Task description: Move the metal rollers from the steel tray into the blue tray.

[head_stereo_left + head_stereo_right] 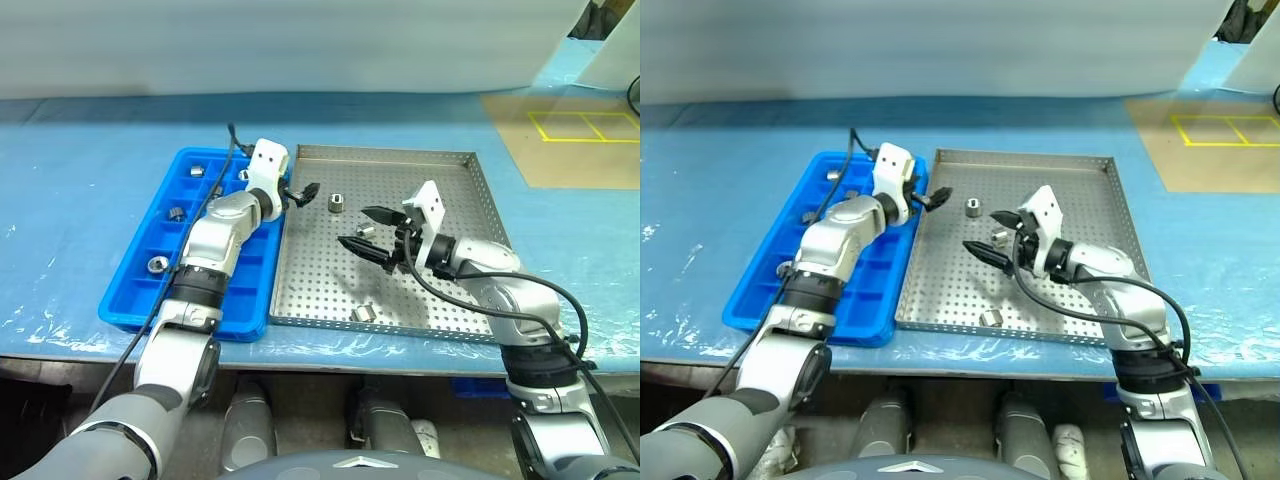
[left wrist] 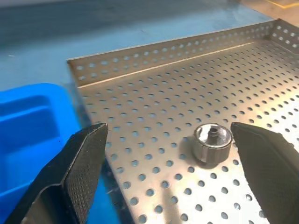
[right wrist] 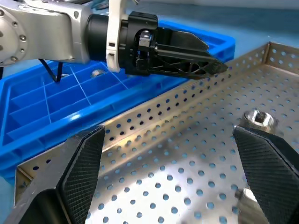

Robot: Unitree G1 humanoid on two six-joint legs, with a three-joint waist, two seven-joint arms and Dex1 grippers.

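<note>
Rollers [image 1: 337,203] on steel tray [image 1: 455,175]: left gripper [image 1: 301,193] approach.
Fingers spread wide, nothing held; centre them astride the far-left roller, close squarely, then lift toward the blue tray [image 1: 135,262]. Right gripper [image 1: 365,229] gapes empty.

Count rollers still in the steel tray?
3 visible: one roller near the far-left corner by the left pincer, one under the right pincer, one near the front rim. The arms may hide more.

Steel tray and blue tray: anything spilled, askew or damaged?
Nothing stands out. Three small shiny metal rollers lie loose on the perforated square steel tray, others sit in compartments of the bright blue plastic tray; none on the table.
</note>
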